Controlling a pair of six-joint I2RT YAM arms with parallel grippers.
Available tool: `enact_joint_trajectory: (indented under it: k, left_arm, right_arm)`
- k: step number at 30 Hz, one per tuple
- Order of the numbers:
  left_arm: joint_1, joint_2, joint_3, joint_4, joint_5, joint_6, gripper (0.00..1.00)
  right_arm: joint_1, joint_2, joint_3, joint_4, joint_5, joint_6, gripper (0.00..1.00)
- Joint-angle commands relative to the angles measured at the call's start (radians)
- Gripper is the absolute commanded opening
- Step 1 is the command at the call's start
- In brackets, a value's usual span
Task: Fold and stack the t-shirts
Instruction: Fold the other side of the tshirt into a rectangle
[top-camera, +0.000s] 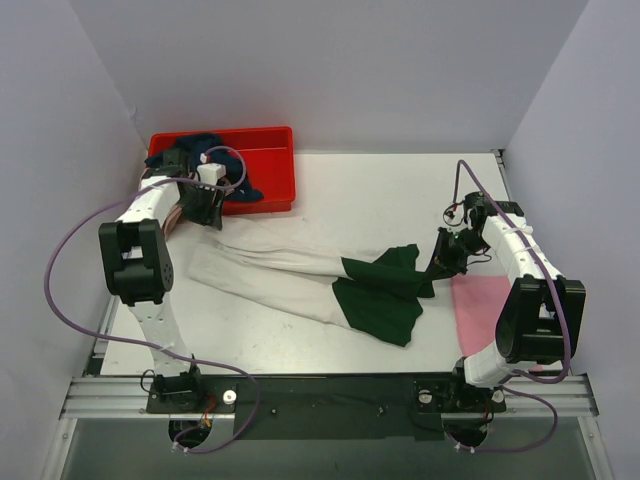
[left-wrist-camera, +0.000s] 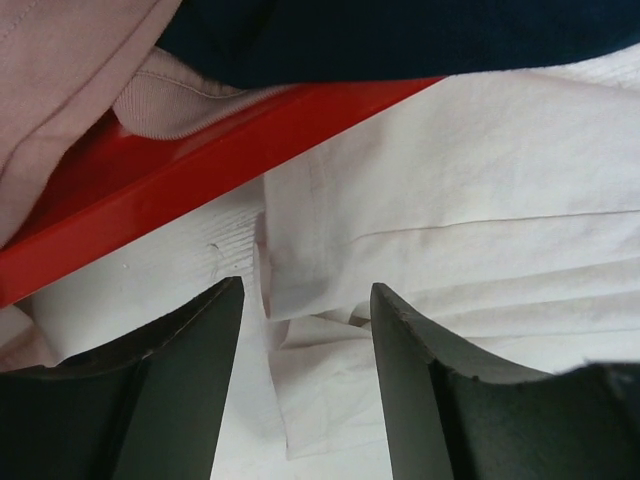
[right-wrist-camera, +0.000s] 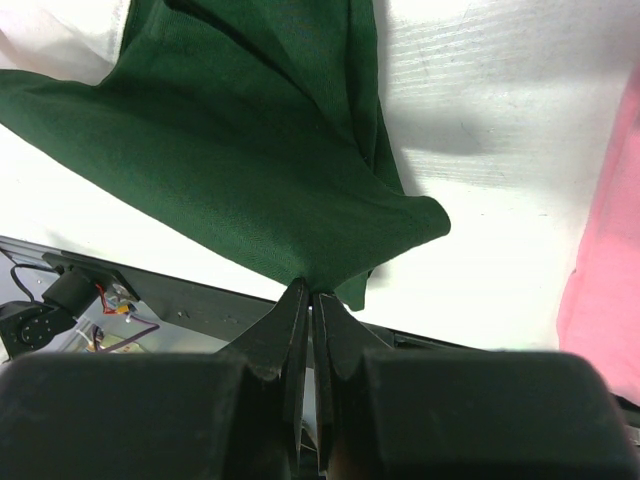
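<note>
**Op:** My reference is the silver mounting rail (top-camera: 110, 398). The left arm (top-camera: 135, 262) is bolted at the rail's left end and the right arm (top-camera: 535, 320) at its right end, each on a black base plate. Both have white links and chunky black joint housings.

**Rev:** Cabling?

**Op:** I see a purple cable (top-camera: 49, 268) looping from each base along its arm. Thin red wires (right-wrist-camera: 105, 298) show just beside the rail.

**Rev:** End effectors?

**Op:** The left gripper (left-wrist-camera: 305, 300) has matte black fingers (left-wrist-camera: 190, 400) with dark, smooth edges. The right gripper (right-wrist-camera: 308, 295) has the same black fingers, tapering to thin tips on a blocky black body.
</note>
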Motion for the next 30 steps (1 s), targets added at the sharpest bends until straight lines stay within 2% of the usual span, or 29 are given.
enact_joint_trajectory:
  k: [1, 3, 7, 9, 11, 12, 14, 23, 30]
  left_arm:
    - [0.012, 0.045, 0.054, -0.015, -0.010, -0.008, 0.65]
    - [0.010, 0.071, 0.064, -0.032, 0.010, -0.002, 0.66]
    - [0.010, 0.093, 0.081, -0.058, 0.053, 0.015, 0.56]
    - [0.010, 0.102, 0.093, -0.082, 0.060, 0.023, 0.45]
    - [0.013, 0.094, 0.090, -0.081, 0.057, 0.026, 0.24]
    - [0.015, 0.082, 0.081, -0.077, 0.060, 0.024, 0.09]
    - [0.016, 0.057, 0.072, -0.063, 0.071, 0.024, 0.00]
    - [0.021, -0.015, 0.130, -0.054, 0.091, 0.017, 0.00]
    - [0.041, -0.046, 0.190, 0.019, 0.194, -0.058, 0.00]
  right_arm:
    - [-0.007, -0.014, -0.005, -0.034, -0.001, -0.013, 0.00]
    - [-0.007, -0.010, 0.000, -0.037, 0.001, -0.013, 0.00]
    - [-0.007, -0.014, -0.002, -0.037, 0.002, -0.013, 0.00]
    - [-0.007, -0.015, -0.008, -0.036, 0.004, -0.013, 0.00]
    - [-0.007, -0.020, -0.008, -0.036, 0.005, -0.012, 0.00]
    - [-0.007, -0.020, -0.006, -0.037, 0.005, -0.012, 0.00]
    - [-0.007, -0.023, -0.005, -0.036, 0.008, -0.013, 0.00]
    - [-0.009, -0.018, 0.035, -0.042, 0.011, -0.015, 0.00]
    - [-0.016, 0.019, 0.147, -0.066, 0.024, -0.033, 0.00]
